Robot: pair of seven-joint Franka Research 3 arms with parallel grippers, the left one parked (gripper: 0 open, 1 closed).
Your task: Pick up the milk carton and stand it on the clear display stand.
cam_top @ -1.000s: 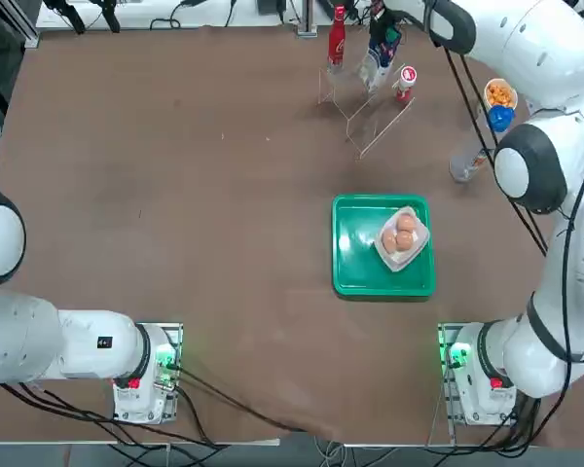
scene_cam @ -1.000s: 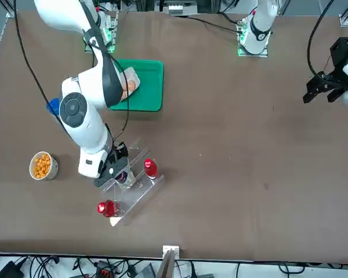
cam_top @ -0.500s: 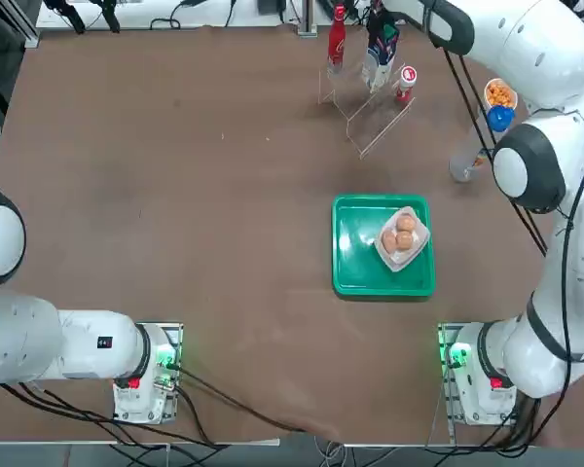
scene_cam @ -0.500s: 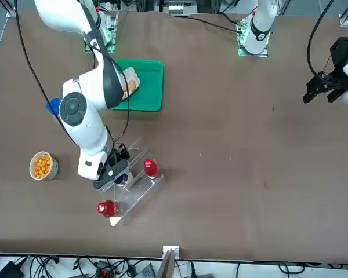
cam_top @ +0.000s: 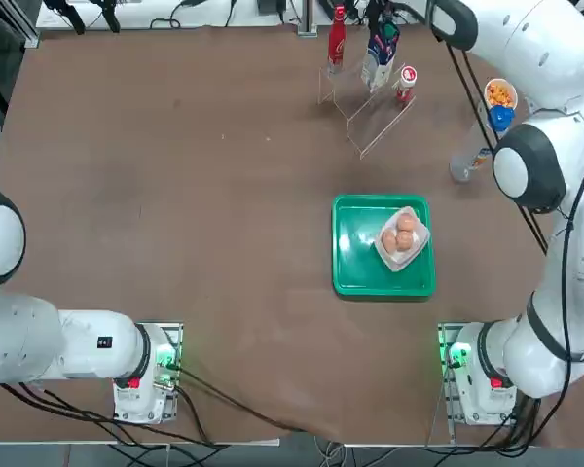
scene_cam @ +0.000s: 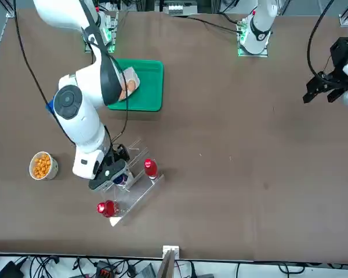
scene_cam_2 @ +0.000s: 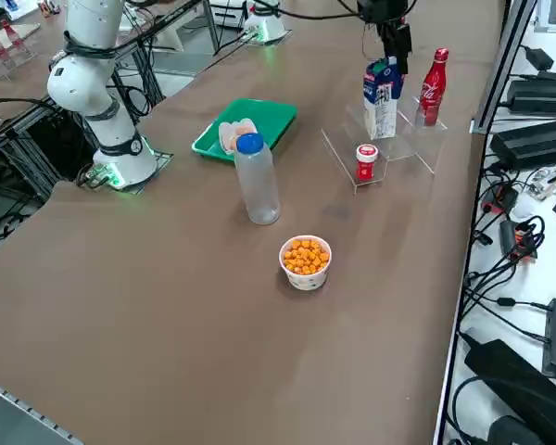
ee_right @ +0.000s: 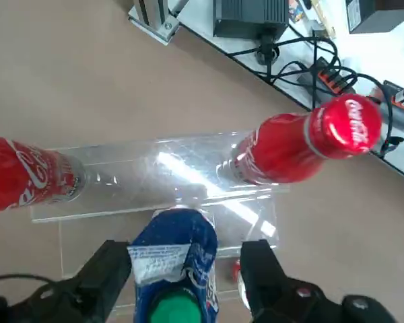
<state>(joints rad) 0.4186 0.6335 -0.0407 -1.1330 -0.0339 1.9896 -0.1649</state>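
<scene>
The milk carton (scene_cam_2: 381, 96) stands upright on the clear display stand (scene_cam_2: 389, 139) at the far right of the bench, beside a red bottle (scene_cam_2: 431, 86), with a small red-capped bottle (scene_cam_2: 366, 160) on the lower step. The right gripper (ee_right: 185, 269) is just above the carton, its fingers (ee_right: 113, 266) spread to either side of the blue gable top and apparently not pressing it. The carton is probably light, with thin walls that dent easily, so I would hold the flat sides below the gable, with gentle force.
</scene>
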